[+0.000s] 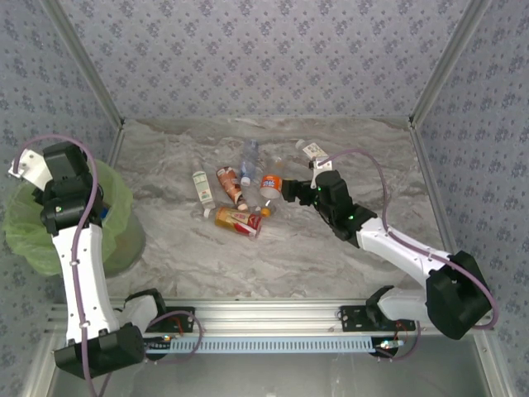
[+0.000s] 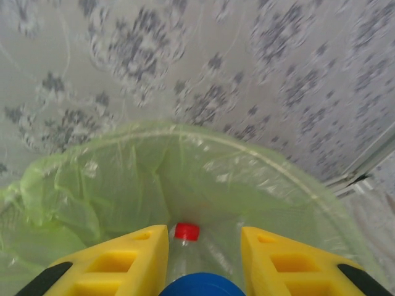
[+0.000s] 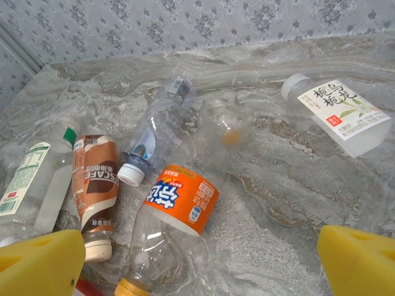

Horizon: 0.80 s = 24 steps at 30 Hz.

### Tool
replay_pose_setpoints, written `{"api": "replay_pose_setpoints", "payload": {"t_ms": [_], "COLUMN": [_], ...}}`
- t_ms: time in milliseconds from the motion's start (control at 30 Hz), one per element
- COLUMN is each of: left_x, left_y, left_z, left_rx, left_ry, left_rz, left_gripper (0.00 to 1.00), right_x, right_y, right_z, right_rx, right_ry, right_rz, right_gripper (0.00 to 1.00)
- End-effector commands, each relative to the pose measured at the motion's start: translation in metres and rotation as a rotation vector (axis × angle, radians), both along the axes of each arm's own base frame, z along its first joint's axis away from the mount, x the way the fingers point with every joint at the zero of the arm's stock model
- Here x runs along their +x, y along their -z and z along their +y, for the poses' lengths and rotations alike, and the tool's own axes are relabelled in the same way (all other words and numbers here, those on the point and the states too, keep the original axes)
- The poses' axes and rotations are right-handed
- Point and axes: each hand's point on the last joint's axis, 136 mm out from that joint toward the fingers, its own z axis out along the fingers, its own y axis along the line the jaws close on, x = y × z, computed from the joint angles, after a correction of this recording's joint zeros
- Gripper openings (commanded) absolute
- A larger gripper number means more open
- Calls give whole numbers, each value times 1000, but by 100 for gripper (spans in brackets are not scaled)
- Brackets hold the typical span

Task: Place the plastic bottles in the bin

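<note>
1. Desk [image 1: 355, 157]: marbled, with a loose cluster of bottles [image 1: 235, 198] lying near its middle. The bin stands at its left edge.
2. Bin [image 2: 185, 132]: green-lined and wide-mouthed, directly under the left tool in the left wrist view. The step in hand looks like the drop. The mouth is much wider than the bottle, so anywhere inside the rim will do. The centre is best, away from the slack liner folds.
3. Left tool [image 2: 203, 237]: clamped tight on a blue-capped bottle [image 2: 187, 233], cap pointing out over the bin. It should open fully in one go so the bottle falls clear rather than hanging on one finger. The fingers should stay above the liner to avoid snagging it.
4. Right tool [image 3: 199, 253]: jaws spread wide, gripping nothing, low over the cluster.
5. Orange bottle [image 3: 180, 200]: lies between those fingers, just beside a brown bottle [image 3: 95, 179], so it looks like the likely next pick.
6. White bottle [image 3: 339, 111]: lies well apart, to the right.
</note>
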Motion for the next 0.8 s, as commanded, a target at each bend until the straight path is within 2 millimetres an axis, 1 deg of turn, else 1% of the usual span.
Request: {"api": "replay_pose_setpoints", "payload": {"t_ms": [0,33,67,100,267,333,367,400,500,600,767], "left_x": [-5,-3,-2,0,18,24,26,32,38,40,57], "left_y": [16,18,18,14,-5,-14,-15,-25,-41,-49,-64], "left_z": [2,1,0,-2,-19,-29,-35,-40,-58,-70,-99], "left_rx": [-85,-107,-122,-125,-170,-188,-201,-197,-202,-228,-306], "left_ry": [-23,-16,-9,-1,136,196,232,282,396,459,633], "left_rz": [-31,-43,-58,-78,-193,-242,-258,-315,-410,-467,-546], "left_gripper": [62,82,92,99,99,99,99,99,99,99,99], "right_x": [2,2,2,2,1,1,1,2,4,7,13], "right_y": [-13,-13,-12,-12,-8,-5,-5,-4,-1,1,5], "right_z": [8,8,7,7,0,-3,-4,-7,-12,-18,-32], "right_rx": [17,14,12,9,2,2,3,2,11,31,46], "right_ry": [-18,-18,-17,-15,7,15,19,26,41,62,117], "right_rz": [-9,-9,-8,-7,-5,3,5,9,24,41,55], "right_gripper": [99,99,99,99,99,99,99,99,99,99,99]}}
